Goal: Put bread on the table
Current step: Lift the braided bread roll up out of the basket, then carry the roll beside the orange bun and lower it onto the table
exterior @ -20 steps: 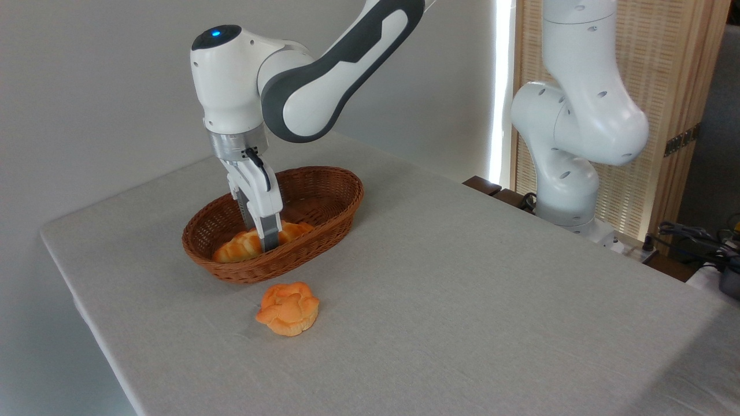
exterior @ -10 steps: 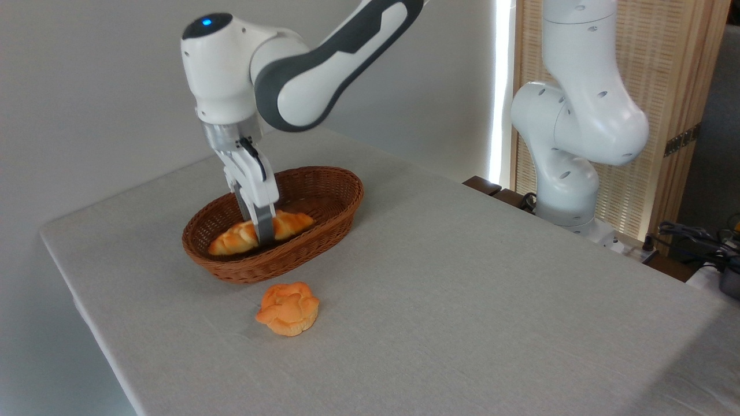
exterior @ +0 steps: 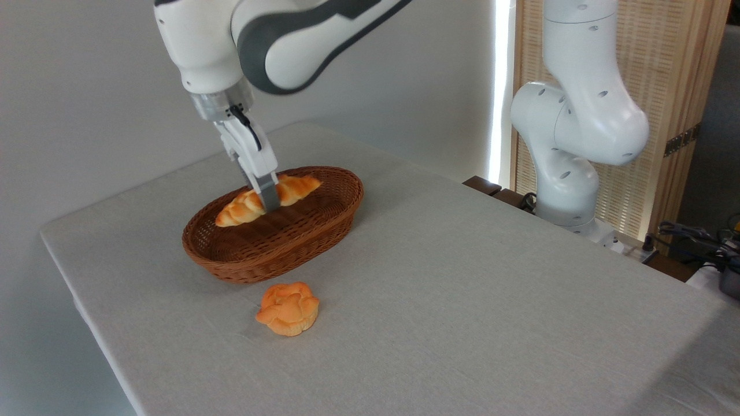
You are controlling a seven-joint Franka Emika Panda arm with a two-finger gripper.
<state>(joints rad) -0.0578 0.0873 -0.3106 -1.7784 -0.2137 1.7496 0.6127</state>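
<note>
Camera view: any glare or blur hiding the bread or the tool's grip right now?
Camera view: bread and tool are sharp and evenly lit; glare only in the blown-out window strip at the back; soft shadow inside the basket, hiding nothing.

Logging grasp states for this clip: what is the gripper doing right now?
Gripper: shut on the bread, gripped near its middle and held above the wicker basket.
</note>
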